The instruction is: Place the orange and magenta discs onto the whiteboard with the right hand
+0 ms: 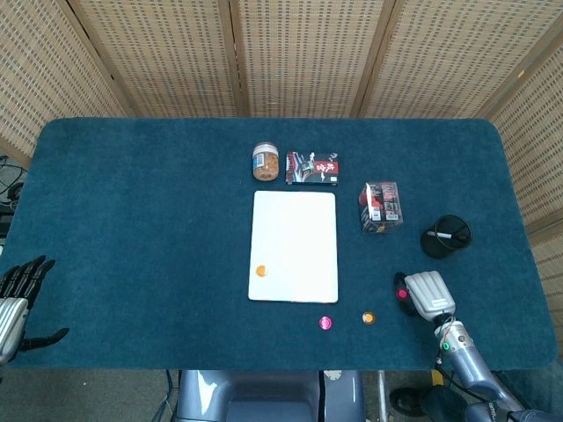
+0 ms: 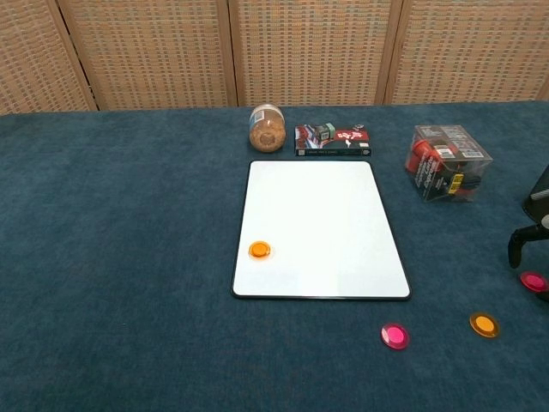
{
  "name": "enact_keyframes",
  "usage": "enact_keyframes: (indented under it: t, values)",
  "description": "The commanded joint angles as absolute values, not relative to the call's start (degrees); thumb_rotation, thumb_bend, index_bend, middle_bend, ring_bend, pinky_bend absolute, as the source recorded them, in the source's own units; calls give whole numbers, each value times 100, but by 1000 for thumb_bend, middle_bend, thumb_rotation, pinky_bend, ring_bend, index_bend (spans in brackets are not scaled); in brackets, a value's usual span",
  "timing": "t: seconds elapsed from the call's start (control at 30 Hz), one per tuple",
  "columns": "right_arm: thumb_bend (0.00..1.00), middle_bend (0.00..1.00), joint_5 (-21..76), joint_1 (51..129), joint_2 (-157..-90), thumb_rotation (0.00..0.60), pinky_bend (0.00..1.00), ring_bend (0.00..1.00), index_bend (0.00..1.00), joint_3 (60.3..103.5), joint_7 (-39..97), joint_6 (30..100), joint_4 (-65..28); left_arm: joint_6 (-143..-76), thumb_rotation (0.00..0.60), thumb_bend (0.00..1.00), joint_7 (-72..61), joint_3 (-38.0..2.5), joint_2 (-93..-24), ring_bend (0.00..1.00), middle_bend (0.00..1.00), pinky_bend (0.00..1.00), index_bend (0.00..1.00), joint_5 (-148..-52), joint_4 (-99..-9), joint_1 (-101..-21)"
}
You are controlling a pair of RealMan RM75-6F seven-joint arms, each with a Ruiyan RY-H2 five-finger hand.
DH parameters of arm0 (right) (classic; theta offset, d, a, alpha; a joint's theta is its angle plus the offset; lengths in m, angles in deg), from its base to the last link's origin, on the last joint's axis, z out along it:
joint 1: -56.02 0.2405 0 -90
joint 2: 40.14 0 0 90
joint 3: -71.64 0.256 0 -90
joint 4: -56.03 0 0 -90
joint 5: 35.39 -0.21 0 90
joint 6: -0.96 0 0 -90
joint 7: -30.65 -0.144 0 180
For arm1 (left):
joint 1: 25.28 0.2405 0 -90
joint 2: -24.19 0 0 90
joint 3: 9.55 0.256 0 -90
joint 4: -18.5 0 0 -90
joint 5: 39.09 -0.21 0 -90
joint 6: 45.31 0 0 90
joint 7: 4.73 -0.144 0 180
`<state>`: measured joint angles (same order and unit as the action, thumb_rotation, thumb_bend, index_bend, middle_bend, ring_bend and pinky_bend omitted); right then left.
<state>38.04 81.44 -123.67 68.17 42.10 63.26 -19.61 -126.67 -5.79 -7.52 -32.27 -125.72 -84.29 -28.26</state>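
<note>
The flat white rectangular whiteboard (image 1: pixel 295 246) lies in the middle of the dark blue cloth-covered table (image 1: pixel 141 220). One small orange disc (image 2: pixel 259 250) already rests on its near left corner. A round magenta disc (image 2: pixel 395 336) and a second orange disc (image 2: pixel 485 324) lie on the cloth in front of the board, to the right. A third magenta disc (image 2: pixel 533 280) lies under the fingers of the right hand (image 1: pixel 426 294); I cannot tell if it is gripped. The left hand (image 1: pixel 18 297) waits at the table's left edge with its fingers apart, holding nothing.
</note>
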Motion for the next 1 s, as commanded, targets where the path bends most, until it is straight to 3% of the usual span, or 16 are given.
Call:
enact_keyframes:
  t: [0.03,0.37,0.6,1.0]
  values:
    - [363,995,3821,8127,-12363,600,1000,1000,390,6843,4203,6299,-1941,-12666,600,0,-591,-754,-3230,0,0,0,0,-12561,-8437,-2827]
    - [363,995,3925,8056,-12391,600,1000,1000,451,6868,4131,6139,-1751,-12637,600,0,-615,-748,-3242,0,0,0,0,-12551,-8436,-2840]
    - [363,996,4174,7988,-12509,600,1000,1000,552,6896,3827,6203,-1534,-12647,600,0,-636,-747,-3254,0,0,0,0,-12550,-8439,-2837]
    - [363,997,4316,8118,-12343,600,1000,1000,572,7229,3811,6261,-1946,-12645,600,0,-635,-744,-3252,0,0,0,0,-12549,-8444,-2840]
